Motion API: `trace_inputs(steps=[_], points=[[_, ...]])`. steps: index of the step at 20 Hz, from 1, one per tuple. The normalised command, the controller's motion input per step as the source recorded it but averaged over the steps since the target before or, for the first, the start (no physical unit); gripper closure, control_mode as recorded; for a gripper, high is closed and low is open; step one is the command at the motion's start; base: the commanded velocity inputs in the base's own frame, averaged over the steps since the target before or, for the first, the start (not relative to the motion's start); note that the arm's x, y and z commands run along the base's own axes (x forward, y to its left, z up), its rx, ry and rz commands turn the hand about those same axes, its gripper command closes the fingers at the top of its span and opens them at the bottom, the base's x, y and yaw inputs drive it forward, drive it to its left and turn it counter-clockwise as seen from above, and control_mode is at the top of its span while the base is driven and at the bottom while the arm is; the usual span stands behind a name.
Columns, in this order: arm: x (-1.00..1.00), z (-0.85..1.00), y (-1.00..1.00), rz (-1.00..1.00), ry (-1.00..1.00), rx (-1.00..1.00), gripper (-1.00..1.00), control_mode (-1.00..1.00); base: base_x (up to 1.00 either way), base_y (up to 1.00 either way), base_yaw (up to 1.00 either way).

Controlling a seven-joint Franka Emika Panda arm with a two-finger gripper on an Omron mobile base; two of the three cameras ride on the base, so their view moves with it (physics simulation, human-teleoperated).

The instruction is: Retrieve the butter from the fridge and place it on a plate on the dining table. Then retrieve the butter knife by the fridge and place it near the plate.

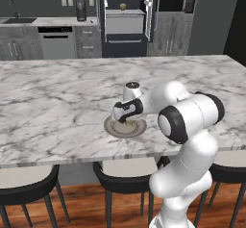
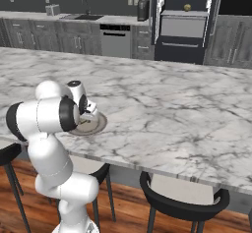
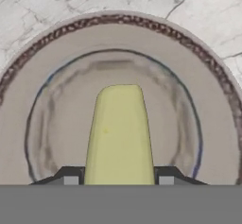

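**Ana:** Marble dining table ran across both base views, black stools tucked under its near edge. Behind it — grey cabinets, a dishwasher, and the fridge with both doors swung open. Where was the butter?

**Raj:** Butter sat between the gripper tips in the hand view — a pale-yellow stick, pointing away from the camera over the middle of the plate. Fingers were partly open and pressed against both sides of the stick, so it was gripped.

**Ana:** Touching the plate?

**Raj:** Couldn't tell. Stick was right over the plate's inner well, but contact wasn't visible in any view.

**Ana:** Plate position?

**Raj:** Near the table's front edge, directly under the hand. Left base view had the arm bent over it, with the gripper pointed straight down. Right base view had the plate half hidden behind the elbow.

**Ana:** Anything in the fridge?

**Raj:** One small round tan item on an upper shelf. Knife was too small to pick out.
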Motion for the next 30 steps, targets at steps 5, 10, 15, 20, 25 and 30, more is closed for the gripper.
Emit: trace_inputs(steps=[5,10,15,20,25,30], points=[[0.0,-0.28,0.0,0.0,0.0,0.0,1.0,-1.0,0.0,0.0,0.0],[0.0,-0.22,0.0,0.0,0.0,0.0,1.0,-1.0,0.0,0.0,0.0],[0.0,-0.09,0.0,0.0,0.0,0.0,-1.0,-1.0,0.0,0.0,0.0],[0.0,0.0,0.0,0.0,0.0,0.0,-1.0,-1.0,0.0,0.0,0.0],[0.0,0.0,0.0,0.0,0.0,0.0,-1.0,-1.0,0.0,0.0,0.0],[-0.11,0.37,0.0,0.0,0.0,-0.06,-1.0,-1.0,0.0,0.0,0.0]])
